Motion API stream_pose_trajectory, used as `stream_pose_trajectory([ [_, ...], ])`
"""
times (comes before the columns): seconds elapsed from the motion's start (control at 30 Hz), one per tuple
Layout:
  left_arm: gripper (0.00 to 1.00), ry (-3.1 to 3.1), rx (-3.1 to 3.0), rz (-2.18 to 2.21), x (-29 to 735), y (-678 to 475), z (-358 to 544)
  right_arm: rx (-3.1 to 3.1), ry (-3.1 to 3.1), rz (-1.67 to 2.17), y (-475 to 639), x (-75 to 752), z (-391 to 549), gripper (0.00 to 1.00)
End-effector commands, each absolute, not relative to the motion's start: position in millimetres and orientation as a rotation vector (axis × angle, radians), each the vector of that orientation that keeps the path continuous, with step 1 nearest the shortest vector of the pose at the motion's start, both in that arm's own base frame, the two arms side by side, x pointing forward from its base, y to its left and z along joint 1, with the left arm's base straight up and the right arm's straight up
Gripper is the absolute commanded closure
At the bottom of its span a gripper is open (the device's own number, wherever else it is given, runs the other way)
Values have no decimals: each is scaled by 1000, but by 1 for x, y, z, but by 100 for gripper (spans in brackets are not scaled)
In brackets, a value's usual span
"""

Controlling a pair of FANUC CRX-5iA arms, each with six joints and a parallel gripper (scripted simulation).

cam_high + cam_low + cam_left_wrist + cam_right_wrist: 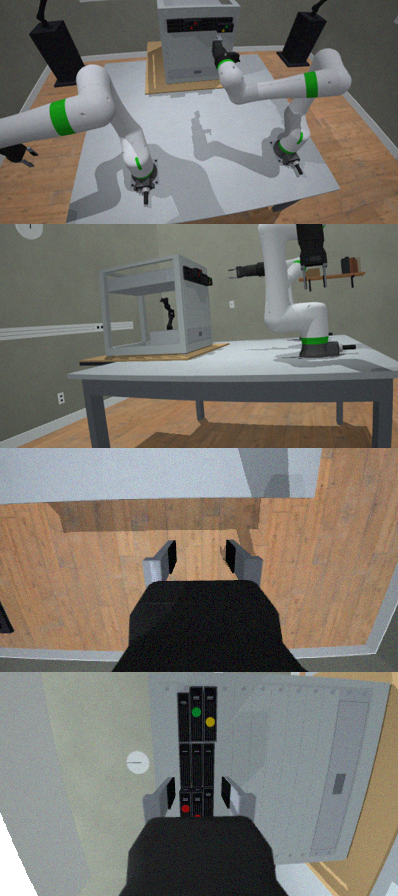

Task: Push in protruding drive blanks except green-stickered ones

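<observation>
The rack stands upright with black drive blanks across its upper front. The green-stickered blank and the yellow-stickered blank below it stick out at the right end. Two red-stickered blanks, one in the top row and one in the middle row, also seem to stick out. My right gripper is open and empty, pointing at the rack front with a gap. My left gripper is open and empty, pointing down.
The rack stands on a wooden board at the back of the grey table. The left gripper hangs beyond the table's edge, over the floor. Black pedestals stand behind, one at the left and one at the right.
</observation>
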State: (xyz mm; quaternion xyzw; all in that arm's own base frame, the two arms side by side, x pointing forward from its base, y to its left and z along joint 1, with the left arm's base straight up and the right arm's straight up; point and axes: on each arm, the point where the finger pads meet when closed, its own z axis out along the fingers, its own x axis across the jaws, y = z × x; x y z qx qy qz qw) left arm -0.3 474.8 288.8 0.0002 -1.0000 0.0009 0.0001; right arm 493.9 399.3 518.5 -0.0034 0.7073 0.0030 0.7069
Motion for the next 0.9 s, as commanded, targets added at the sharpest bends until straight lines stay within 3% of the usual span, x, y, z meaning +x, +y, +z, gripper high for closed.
stream_pose_trajectory([
  [0.0, 0, -3142, 1, 0, 0, 475, 290, -6, 1570, 8, 394, 503, 519, 0],
  [0.87, 0, -3142, 1, 0, 0, 475, 290, -6, 1570, 8, 337, 612, 509, 0],
])
